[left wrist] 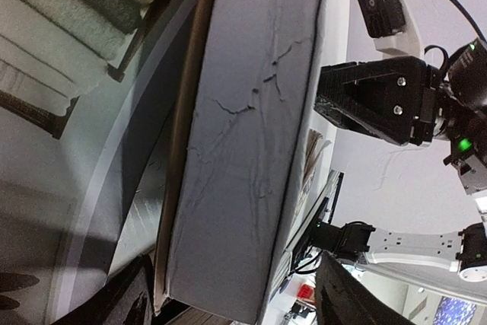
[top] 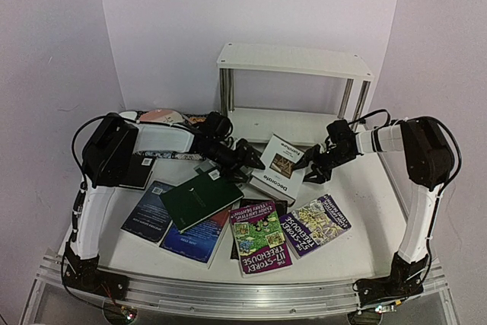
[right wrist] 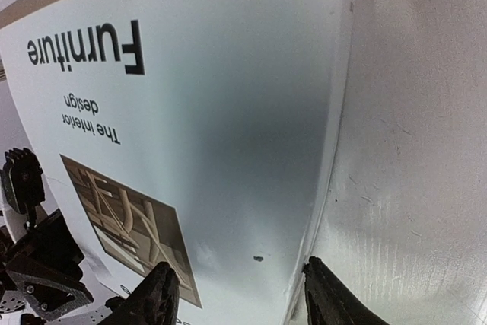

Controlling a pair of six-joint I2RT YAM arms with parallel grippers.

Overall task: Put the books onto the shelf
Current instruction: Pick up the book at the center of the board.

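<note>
The thick white "Decorate" book (top: 278, 160) sits tilted up in front of the shelf (top: 293, 60), whose white boards are bare. My left gripper (top: 245, 156) straddles the book's left end. In the left wrist view its grey cracked side (left wrist: 243, 150) fills the space inside the left gripper (left wrist: 232, 283), with a gap at the right finger (left wrist: 346, 298); it is open. My right gripper (top: 310, 167) is open at the book's right edge, one finger (right wrist: 160, 298) over the "Furniture" cover (right wrist: 228, 112). Dark green (top: 199, 199), blue (top: 148, 212) and purple (top: 261, 235) books lie flat.
A second purple paperback (top: 314, 224) and a black book (top: 137, 171) also lie on the table. A pinkish round thing (top: 161, 116) sits at the back left behind the left arm. A metal rail (top: 243, 294) runs along the near edge.
</note>
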